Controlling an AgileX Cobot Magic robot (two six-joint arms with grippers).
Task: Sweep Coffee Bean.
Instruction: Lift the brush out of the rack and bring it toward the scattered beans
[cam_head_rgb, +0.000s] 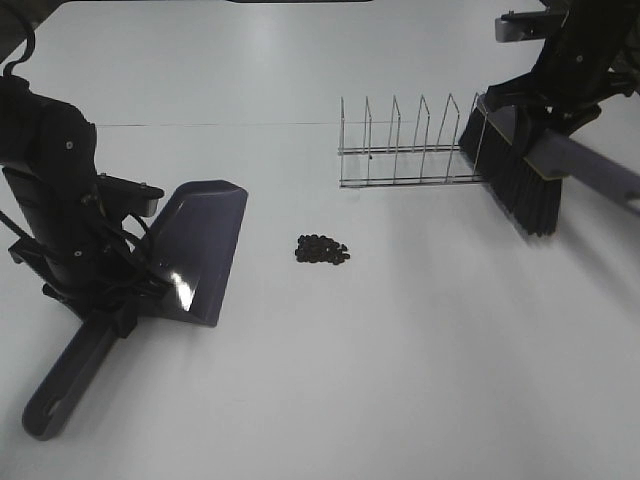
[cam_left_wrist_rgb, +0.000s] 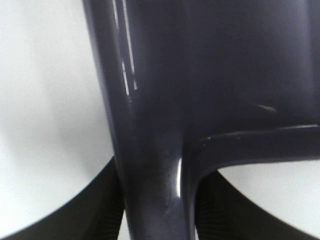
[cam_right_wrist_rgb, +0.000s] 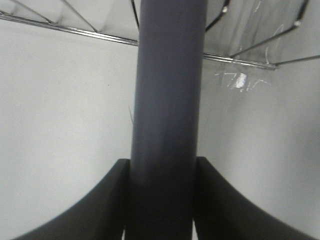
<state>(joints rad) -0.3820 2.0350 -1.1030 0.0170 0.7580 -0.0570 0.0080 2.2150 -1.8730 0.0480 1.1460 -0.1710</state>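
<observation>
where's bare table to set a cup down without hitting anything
The widest bare patch is the near side of the table, in front of the coffee beans and right of the dustpan. The far strip behind the wire rack is bare too. It is crowded at the rack's right end, where the brush is close by.

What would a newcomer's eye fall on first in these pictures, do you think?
A small dark cluster of coffee beans lies centrally on the white table. Left of it the left gripper holds a dustpan; at far right the right gripper holds a brush beside a wire rack.
</observation>
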